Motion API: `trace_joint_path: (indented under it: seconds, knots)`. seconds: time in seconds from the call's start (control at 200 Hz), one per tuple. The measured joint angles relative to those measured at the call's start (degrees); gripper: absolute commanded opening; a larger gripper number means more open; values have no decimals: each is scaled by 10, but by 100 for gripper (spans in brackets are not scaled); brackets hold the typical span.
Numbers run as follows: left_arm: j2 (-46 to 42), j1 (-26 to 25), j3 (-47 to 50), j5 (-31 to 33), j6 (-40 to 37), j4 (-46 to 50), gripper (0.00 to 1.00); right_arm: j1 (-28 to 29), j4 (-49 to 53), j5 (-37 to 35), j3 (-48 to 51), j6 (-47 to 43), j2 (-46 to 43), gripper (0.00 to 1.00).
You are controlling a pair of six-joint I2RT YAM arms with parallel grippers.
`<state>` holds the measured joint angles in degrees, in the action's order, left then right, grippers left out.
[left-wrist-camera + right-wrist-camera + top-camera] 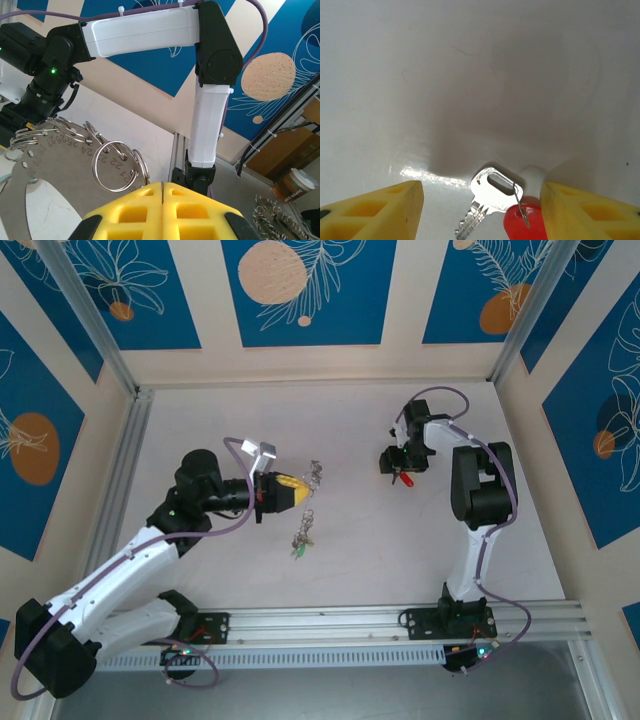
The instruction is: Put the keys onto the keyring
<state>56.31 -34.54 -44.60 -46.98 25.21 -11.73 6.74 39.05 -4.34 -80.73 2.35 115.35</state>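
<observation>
- Nearest the bases, the aluminium rail (380,618) closes the worktop (380,560); a bare strip lies between it and everything else.
- Just past that strip a strand of keys (303,533), a green one at its near end, runs back toward the keyring (315,475). From above we cannot tell whether it hangs free or drags on the surface.
- The left end effector (295,485) has its yellow pads pressed together and seems to pinch the keyring by a thin edge. We judge that such a hold could twist or slip, and a swinging strand would make threading harder.
- Farther out, well apart from the keyring, the right end effector (482,196) stands spread over the red-headed key (492,192), which lies flat between its pads.
- We judge that closing here may skid the flat key sideways, or catch its small wire loop instead of the head.
- Open worktop separates the two arms, so a meeting there has room. The right arm works nearer the side wall (545,440), and the far wall (320,365) limits reach beyond.
</observation>
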Motion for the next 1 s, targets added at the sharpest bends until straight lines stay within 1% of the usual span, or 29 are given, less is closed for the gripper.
trace_joint_path:
  seconds: [0.07, 0.175, 0.335, 0.52, 0.61, 0.66, 0.83, 1.0]
  knots:
    - [2, 1, 0, -2, 1, -3, 0, -1, -1, 0, 2, 0, -1, 60]
    - [3, 3, 1, -4, 4, -11, 0, -4, -5, 0, 2, 0, -2, 53]
    - [3, 3, 1, -6, 8, -16, 0, -6, -8, 0, 3, 2, -2, 51]
    - [4, 3, 2, -10, 15, -24, 0, -8, -11, 0, 11, 1, -4, 40]
    - [4, 4, 2, -10, 15, -25, 0, -8, -11, 0, 13, 1, -5, 32]
    - [4, 4, 2, -10, 15, -25, 0, -8, -11, 0, 14, 1, -5, 29]
    - [4, 5, 3, -10, 17, -26, 0, -8, -11, 0, 15, 2, -9, 29]
    - [4, 5, 3, -11, 19, -28, 0, -6, -12, -10, 17, -2, -16, 36]
